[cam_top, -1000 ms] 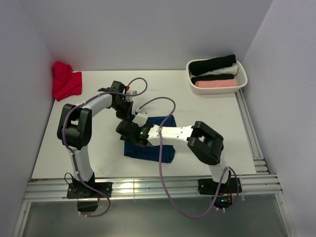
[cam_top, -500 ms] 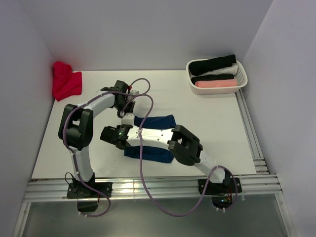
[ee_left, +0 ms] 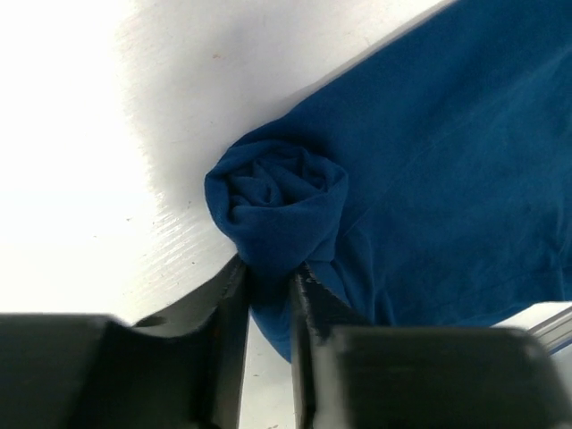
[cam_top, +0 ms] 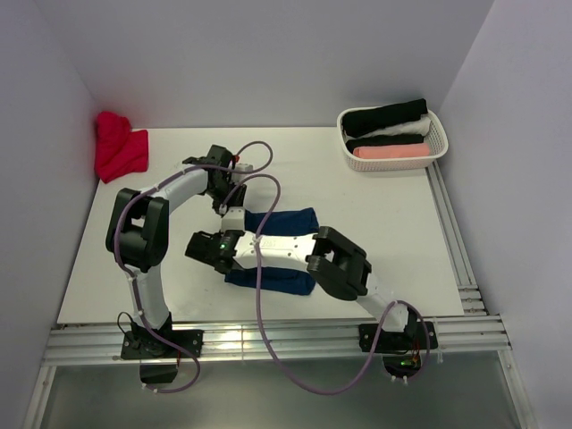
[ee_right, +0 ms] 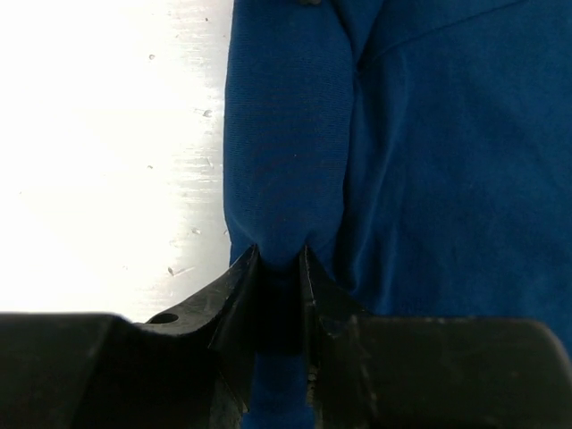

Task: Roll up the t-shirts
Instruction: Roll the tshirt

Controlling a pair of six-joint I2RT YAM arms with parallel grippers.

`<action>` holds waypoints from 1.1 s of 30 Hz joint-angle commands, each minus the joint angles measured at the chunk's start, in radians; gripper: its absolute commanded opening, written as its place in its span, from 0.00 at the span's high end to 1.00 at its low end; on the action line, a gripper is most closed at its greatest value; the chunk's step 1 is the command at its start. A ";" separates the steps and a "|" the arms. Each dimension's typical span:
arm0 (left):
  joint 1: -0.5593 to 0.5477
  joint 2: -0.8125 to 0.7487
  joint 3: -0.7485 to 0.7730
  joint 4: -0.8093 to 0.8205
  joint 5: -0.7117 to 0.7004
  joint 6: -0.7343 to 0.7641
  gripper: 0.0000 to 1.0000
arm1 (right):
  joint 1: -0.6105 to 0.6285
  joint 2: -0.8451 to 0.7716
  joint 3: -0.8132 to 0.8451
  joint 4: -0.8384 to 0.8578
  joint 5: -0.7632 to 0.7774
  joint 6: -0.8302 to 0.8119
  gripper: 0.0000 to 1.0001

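Right arm (cam_top: 288, 245) leftward, seemingly over t-shirt (cam_top: 291, 219)

One white basket (cam_top: 437, 148), with four rolled t-shirts (cam_top: 386, 117) inside: two black, one white, one pink. Left of the basket, one navy t-shirt (cam_top: 288, 221) and two arms (cam_top: 143, 234); farther left, one red heap (cam_top: 119, 150), possibly two shirts.

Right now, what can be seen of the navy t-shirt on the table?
The navy t-shirt is soft blue cloth lying on the white table, between the two arms. One edge is wound into a tight roll; the rest lies flat, lightly creased. The left gripper pinches one end of the roll, and the right gripper pinches it near the middle. No print shows.
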 commanded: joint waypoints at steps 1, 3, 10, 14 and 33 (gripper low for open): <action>-0.001 -0.020 0.054 -0.022 0.045 0.013 0.68 | -0.001 -0.100 -0.140 0.116 -0.032 0.003 0.80; 0.008 -0.021 0.088 -0.034 0.097 0.027 0.59 | -0.008 -0.162 -0.286 0.219 -0.060 0.009 0.80; 0.092 -0.047 0.152 -0.057 0.285 0.095 0.36 | -0.082 -0.448 -0.795 0.926 -0.262 0.075 0.80; 0.134 -0.050 0.126 -0.054 0.375 0.125 0.34 | -0.155 -0.478 -1.074 1.327 -0.408 0.159 0.80; 0.207 -0.009 -0.182 0.125 0.503 0.122 0.48 | -0.231 -0.100 -1.179 2.199 -0.665 0.382 0.81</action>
